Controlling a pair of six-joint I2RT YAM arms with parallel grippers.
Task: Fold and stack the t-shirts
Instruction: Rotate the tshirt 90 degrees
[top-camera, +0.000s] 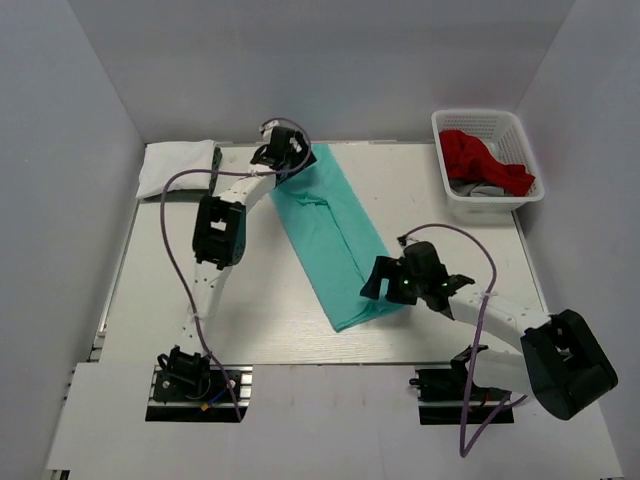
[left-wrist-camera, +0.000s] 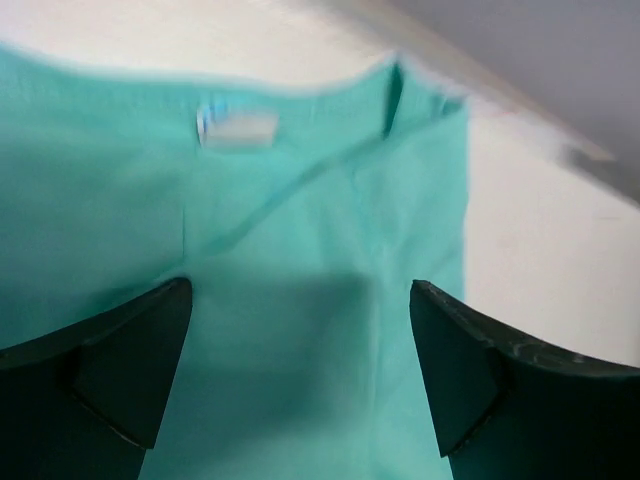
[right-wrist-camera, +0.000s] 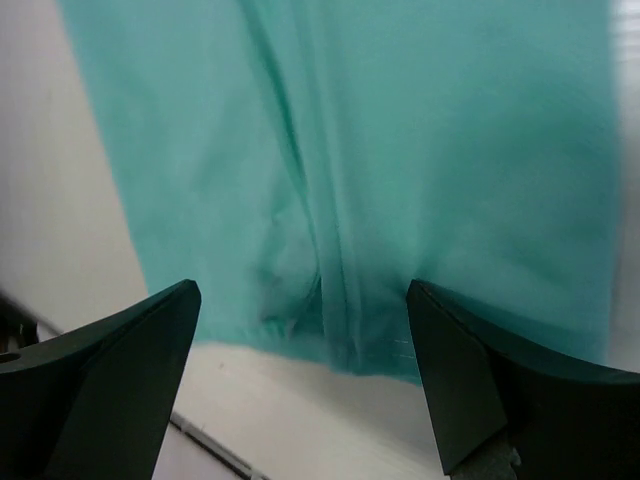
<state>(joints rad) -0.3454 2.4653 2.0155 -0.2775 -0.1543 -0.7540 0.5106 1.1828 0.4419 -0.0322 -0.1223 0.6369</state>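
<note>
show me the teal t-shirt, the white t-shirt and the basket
teal t-shirt (top-camera: 335, 240): top external view, middle of the folded strip of cloth.
white t-shirt (top-camera: 175, 167): top external view, centre of the folded bundle at the far left corner.
basket (top-camera: 492, 204): top external view, its near wall.

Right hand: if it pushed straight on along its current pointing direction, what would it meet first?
The teal-green t-shirt: the open right hand points at its near hem end, lying flat on the table. Depth is unclear, but nothing else shows in between.
</note>
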